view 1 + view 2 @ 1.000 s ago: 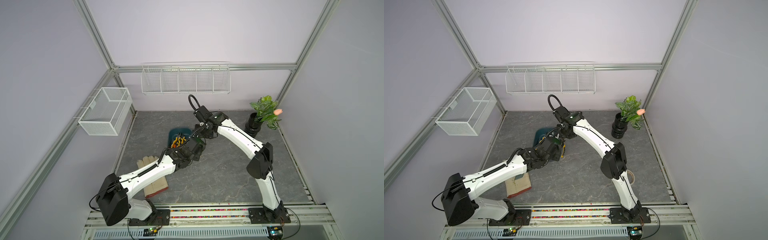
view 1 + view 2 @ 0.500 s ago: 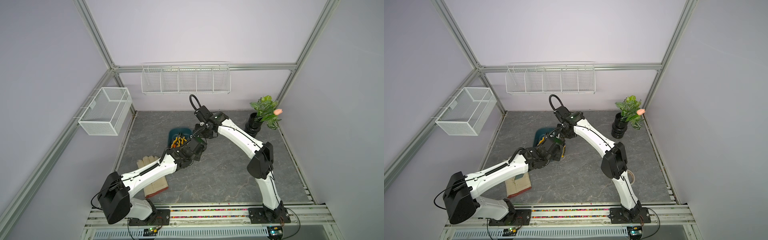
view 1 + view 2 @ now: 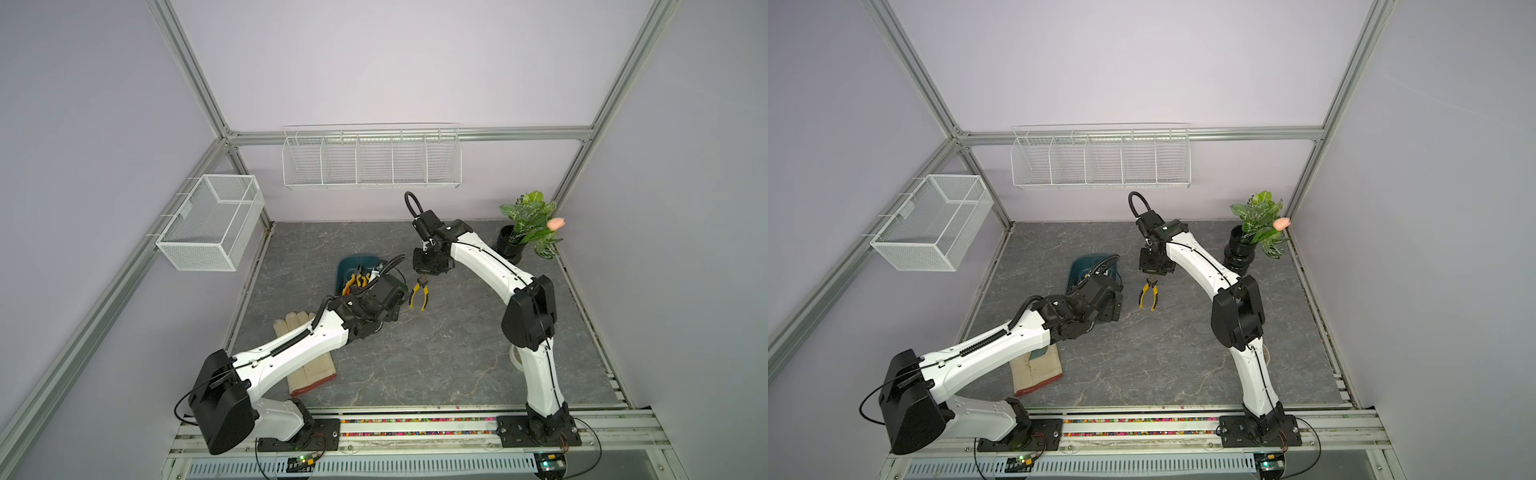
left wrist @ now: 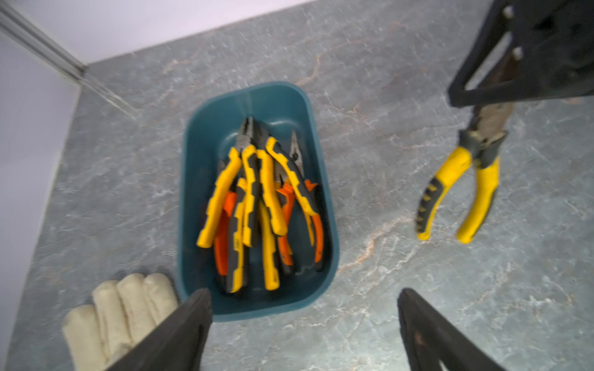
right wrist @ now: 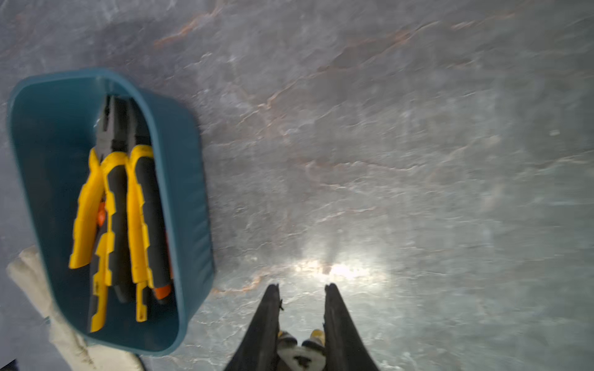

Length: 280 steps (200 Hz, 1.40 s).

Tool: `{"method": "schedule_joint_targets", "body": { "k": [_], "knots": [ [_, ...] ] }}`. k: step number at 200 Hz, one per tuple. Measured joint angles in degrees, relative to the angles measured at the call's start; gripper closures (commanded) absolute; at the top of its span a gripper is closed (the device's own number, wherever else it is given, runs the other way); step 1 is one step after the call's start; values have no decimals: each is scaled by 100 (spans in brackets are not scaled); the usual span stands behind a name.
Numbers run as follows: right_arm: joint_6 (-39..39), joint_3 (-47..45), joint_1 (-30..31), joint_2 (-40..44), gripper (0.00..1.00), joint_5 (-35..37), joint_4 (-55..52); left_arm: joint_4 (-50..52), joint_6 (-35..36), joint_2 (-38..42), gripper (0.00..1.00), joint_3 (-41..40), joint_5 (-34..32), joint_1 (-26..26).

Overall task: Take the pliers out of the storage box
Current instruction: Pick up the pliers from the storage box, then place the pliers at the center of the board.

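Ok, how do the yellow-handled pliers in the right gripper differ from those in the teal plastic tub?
The held pliers hang handles down from the right gripper; the piled pliers lie in the teal tub. Held pliers: alone; piled pliers: overlapping, some orange. Both have dark jaws.

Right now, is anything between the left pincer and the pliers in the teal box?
Nothing visible. The left pincer hovers open by the near end of the storage box; the pliers lie uncovered inside. The right pincer holds a yellow pair aside.

lilac walls (image 3: 374,62), grey marbled floor (image 3: 436,353)
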State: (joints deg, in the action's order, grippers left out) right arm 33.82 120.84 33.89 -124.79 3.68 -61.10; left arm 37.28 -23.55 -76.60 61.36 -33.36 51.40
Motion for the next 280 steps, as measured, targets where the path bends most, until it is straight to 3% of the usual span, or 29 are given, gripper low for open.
{"method": "schedule_joint_targets", "body": {
  "k": [35, 64, 120, 183, 280],
  "knots": [
    [-286, 649, -33, -413, 94, 210, -35, 79, 2, 426, 8, -57, -184, -35],
    [-533, 1408, -33, -1246, 93, 216, -11, 120, 0, 595, 8, -170, -260, -46],
    [-734, 4111, -42, -3401, 93, 118, -560, 168, -4, 793, 8, -444, -264, -94],
    [-765, 4170, -42, -3491, 94, 120, -527, 155, -22, 811, 8, -568, -238, -114],
    [-728, 4170, -39, -3744, 81, 166, -334, 90, -39, 804, 8, -619, -166, -114]
  ]
}}
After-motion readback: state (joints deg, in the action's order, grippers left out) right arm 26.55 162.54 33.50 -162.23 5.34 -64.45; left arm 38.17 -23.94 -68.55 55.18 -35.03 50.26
